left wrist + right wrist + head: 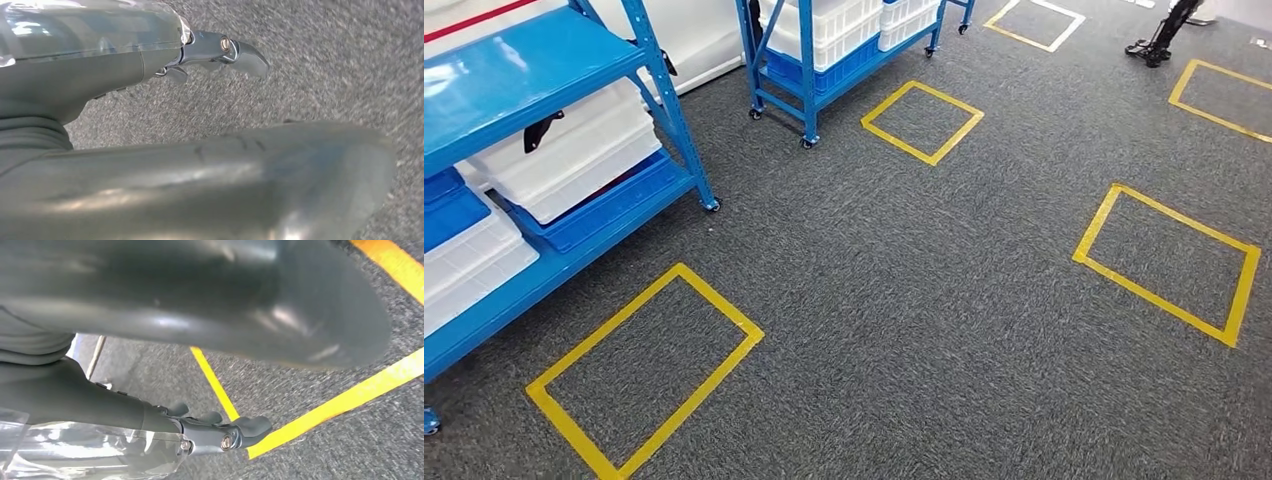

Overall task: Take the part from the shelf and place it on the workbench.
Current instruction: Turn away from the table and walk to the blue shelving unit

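Note:
The blue shelf (534, 70) stands at the left of the head view with white bins (574, 150) on its lower level. A small dark object (542, 128) sticks out beside one bin; I cannot tell what it is. My left hand (125, 70) hangs over grey carpet, its fingers (240, 55) stretched out and the thick thumb (225, 185) apart from them, with nothing held. My right hand (100, 405) hangs the same way, with its fingers (245, 430) extended above a yellow tape line (340, 400) and nothing in it.
A second blue wheeled shelf (824, 60) with white bins stands at the back. Yellow tape rectangles (644, 370) (1169, 262) (922, 120) mark the grey carpet. A dark stand foot (1159, 40) is at the far right.

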Controlling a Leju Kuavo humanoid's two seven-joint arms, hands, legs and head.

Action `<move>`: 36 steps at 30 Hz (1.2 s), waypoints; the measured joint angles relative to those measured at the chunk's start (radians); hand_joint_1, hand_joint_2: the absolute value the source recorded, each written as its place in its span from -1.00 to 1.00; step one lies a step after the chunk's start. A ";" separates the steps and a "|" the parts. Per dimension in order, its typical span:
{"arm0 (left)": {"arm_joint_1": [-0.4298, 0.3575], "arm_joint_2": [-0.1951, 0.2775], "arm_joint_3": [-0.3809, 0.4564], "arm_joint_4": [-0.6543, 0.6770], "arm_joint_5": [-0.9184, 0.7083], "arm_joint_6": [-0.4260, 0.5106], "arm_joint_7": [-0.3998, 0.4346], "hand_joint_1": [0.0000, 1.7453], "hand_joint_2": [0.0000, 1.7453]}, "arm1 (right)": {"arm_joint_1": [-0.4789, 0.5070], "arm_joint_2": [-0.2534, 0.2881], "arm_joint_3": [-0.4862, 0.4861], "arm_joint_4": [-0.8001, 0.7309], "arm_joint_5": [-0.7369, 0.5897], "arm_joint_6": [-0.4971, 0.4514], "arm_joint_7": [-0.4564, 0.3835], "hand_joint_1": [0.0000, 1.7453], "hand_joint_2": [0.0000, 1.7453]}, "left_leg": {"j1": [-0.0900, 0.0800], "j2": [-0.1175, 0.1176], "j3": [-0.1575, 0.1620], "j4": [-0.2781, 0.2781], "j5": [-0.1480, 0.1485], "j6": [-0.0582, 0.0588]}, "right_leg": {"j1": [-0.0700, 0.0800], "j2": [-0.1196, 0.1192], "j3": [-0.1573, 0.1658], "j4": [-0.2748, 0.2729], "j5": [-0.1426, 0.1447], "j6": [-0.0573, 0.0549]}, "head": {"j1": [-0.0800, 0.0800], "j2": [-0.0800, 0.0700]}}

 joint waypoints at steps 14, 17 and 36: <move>0.002 0.004 0.005 0.000 -0.001 0.000 -0.004 -1.00 -1.00 | 0.002 0.003 0.000 0.002 -0.001 -0.003 -0.001 -1.00 -1.00 | -0.003 -0.052 -0.054 0.079 -0.036 -0.040 | -0.003 0.036 0.063 -0.163 0.114 -0.051 | -0.001 0.000; 0.000 0.004 0.006 0.000 0.000 0.002 -0.004 -1.00 -1.00 | 0.008 0.003 0.000 0.002 0.000 -0.003 -0.001 -1.00 -1.00 | 0.000 -0.012 -0.135 0.271 -0.129 -0.049 | 0.004 -0.005 0.060 -0.162 0.114 -0.058 | -0.001 0.000; 0.003 0.002 0.006 0.000 0.000 -0.002 -0.012 -1.00 -1.00 | 0.003 0.004 0.004 0.002 0.001 -0.002 -0.001 -1.00 -1.00 | -0.001 -0.052 0.013 -0.009 0.006 0.000 | -0.007 0.026 -0.022 0.046 0.030 -0.002 | 0.001 0.000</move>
